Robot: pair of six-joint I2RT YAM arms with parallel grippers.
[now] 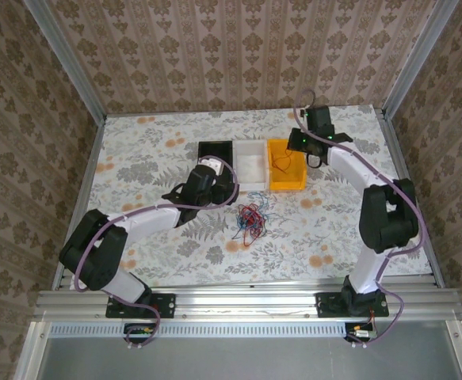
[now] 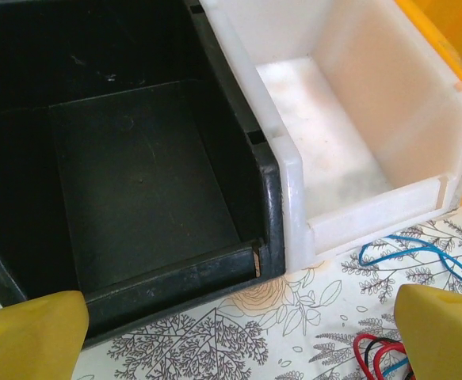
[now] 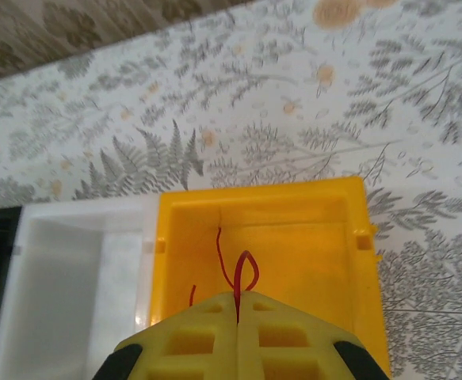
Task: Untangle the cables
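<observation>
A loose tangle of red, blue and dark cables (image 1: 250,219) lies on the floral table in front of the bins. In the left wrist view a blue loop (image 2: 409,252) and red and dark loops (image 2: 377,354) lie at the lower right. My left gripper (image 1: 215,176) hovers open at the front of the black bin (image 2: 127,182), its yellow fingers (image 2: 32,336) wide apart with nothing between them. My right gripper (image 3: 238,313) is shut on a red cable (image 3: 240,273), which hangs over the yellow bin (image 3: 326,261).
Three bins stand in a row at the table's back middle: black (image 1: 213,152), white (image 1: 250,165) and yellow (image 1: 286,165). The white bin (image 2: 349,134) holds nothing. Metal frame rails edge the table at the left, right and front.
</observation>
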